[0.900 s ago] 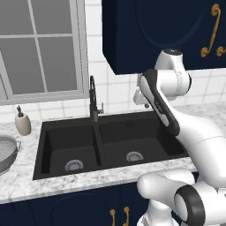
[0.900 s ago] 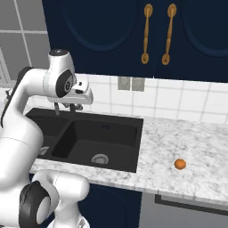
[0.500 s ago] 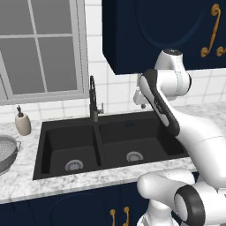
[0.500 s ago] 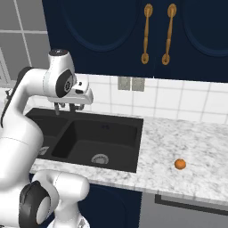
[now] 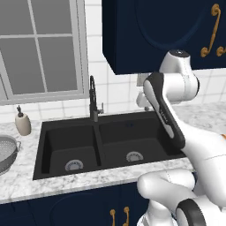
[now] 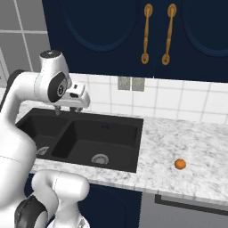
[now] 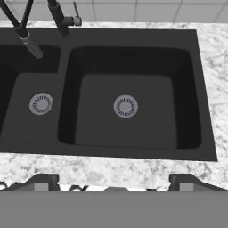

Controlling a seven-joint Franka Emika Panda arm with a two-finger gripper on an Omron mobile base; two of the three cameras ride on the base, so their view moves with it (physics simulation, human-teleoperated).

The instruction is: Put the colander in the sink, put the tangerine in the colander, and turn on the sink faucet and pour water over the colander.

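Finds the gripper (image 6: pixel 66 110) newly spread wide and empty above the sink (image 5: pixel 98 141). Locates the colander (image 5: pixel 6 152) on the counter (image 6: pixel 178 138) left of the sink, the tangerine (image 6: pixel 180 164) well right of the sink. Indicates readiness to fetch the colander first.

Colander (image 5: pixel 6 152) cut by the left edge of the left base view, beside the sink (image 5: pixel 66 132); only its right part visible. Sink's far right corner hidden behind the arm there. In the right base view, left basin partly covered by the arm; faucet not made out behind it. In the hand view, faucet (image 7: pixel 58 18) cropped at the top edge above the sink, arch out of frame; left basin cut at the left edge. Tangerine (image 6: pixel 180 164) too small for surface detail.
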